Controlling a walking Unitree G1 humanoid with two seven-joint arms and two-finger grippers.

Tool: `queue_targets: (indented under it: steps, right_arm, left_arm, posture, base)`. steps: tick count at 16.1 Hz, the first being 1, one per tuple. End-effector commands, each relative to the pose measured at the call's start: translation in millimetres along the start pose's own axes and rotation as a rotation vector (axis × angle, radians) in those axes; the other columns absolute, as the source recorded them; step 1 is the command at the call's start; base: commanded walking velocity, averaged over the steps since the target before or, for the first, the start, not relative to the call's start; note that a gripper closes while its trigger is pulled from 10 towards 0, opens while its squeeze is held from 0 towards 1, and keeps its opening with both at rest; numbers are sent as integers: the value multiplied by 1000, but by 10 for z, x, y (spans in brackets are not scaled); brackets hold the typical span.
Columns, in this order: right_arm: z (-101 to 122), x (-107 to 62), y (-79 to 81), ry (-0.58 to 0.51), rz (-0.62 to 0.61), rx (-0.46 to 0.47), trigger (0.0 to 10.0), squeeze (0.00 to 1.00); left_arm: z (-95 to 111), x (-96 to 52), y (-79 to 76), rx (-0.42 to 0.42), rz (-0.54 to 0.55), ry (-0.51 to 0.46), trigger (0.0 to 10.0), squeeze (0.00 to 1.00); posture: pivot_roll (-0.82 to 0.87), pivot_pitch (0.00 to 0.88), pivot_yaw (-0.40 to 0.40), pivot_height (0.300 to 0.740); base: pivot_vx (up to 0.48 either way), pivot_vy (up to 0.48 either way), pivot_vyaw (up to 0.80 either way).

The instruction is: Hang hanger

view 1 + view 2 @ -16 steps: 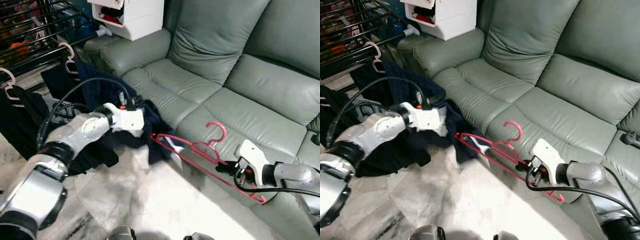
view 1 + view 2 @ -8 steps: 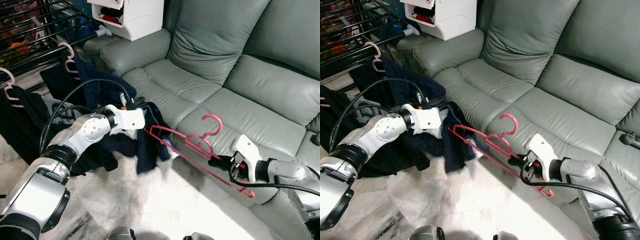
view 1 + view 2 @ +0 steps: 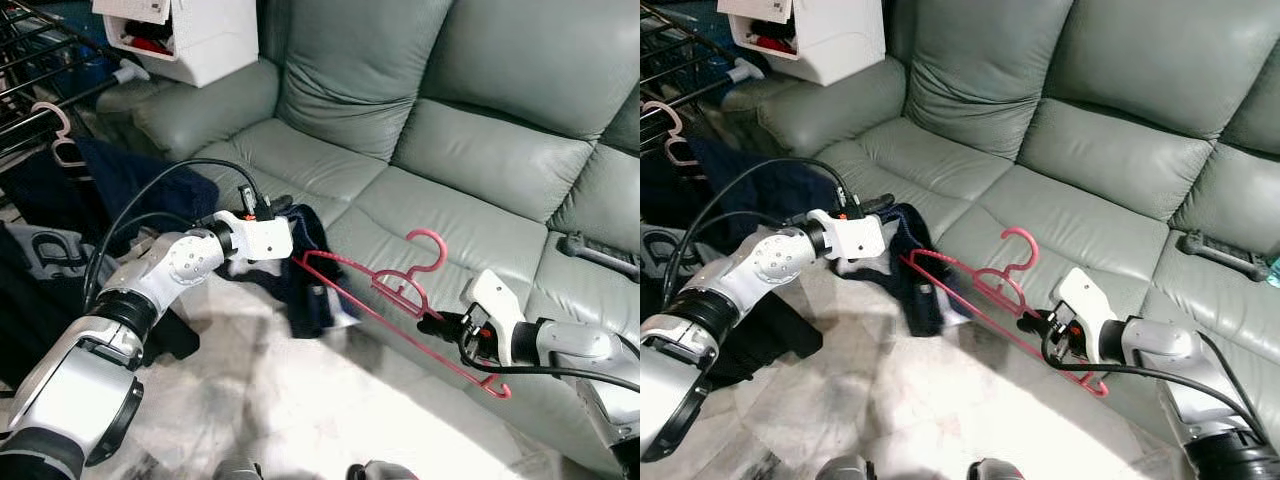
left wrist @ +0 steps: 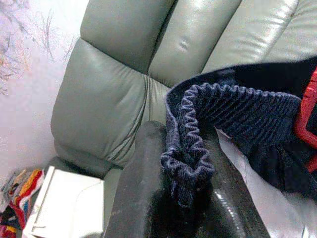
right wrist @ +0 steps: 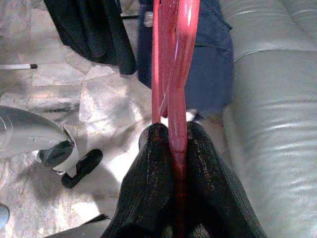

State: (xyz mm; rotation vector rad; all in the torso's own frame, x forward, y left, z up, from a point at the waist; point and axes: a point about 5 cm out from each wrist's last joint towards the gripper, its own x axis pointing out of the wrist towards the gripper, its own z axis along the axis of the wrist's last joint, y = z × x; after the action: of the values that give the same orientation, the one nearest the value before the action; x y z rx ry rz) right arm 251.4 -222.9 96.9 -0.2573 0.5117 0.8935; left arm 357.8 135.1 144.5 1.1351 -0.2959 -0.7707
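A pink-red plastic hanger (image 3: 395, 295) is held in the air in front of the sofa, hook pointing up. My right gripper (image 3: 432, 325) is shut on its sloping arm beside the hook, as the right wrist view shows the hanger (image 5: 174, 74) pinched between the black fingers (image 5: 148, 163). A dark navy garment (image 3: 300, 270) hangs from my left gripper at the hanger's far left end. My left gripper (image 3: 285, 205) is shut on the garment's ribbed edge (image 4: 190, 148).
A grey-green leather sofa (image 3: 480, 150) fills the back. A black drying rack (image 3: 30, 70) with a pink hanger (image 3: 55, 135) and dark clothes stands at the left. A white box (image 3: 190, 35) sits on the sofa arm. The floor is pale marble.
The camera has swung right, shifting the scene left. The hanger stays in the right gripper; the garment stays in the left gripper.
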Motion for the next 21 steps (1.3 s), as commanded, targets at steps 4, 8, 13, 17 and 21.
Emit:
queue_targets:
  steps: [4,8,13,17,21]
  right_arm:
    - [67,2,-9,-18,-7,-19,10000,0]
    - [61,33,21,-16,-4,-23,10000,0]
    - [68,45,3,-14,-8,-29,10000,0]
    - [72,83,39,-23,-16,-25,10000,0]
    - [83,134,66,-49,-49,-13,10000,0]
  left_arm:
    - [-5,-23,14,-15,8,-8,10000,0]
    - [12,-9,-23,-28,3,-14,10000,0]
    - [25,5,-30,-34,-2,-16,10000,0]
    - [33,-5,-90,-60,-1,-19,10000,0]
    - [39,-27,-177,-95,9,-19,10000,0]
  posture:
    - [-90,20,27,740]
    - [-92,19,26,740]
    - [-92,19,25,740]
    - [-94,18,27,740]
    - [-96,17,30,740]
  base:
    - [0,-67,0]
    - [0,-287,0]
    - [0,-302,0]
    - [0,-303,0]
    - [0,-227,0]
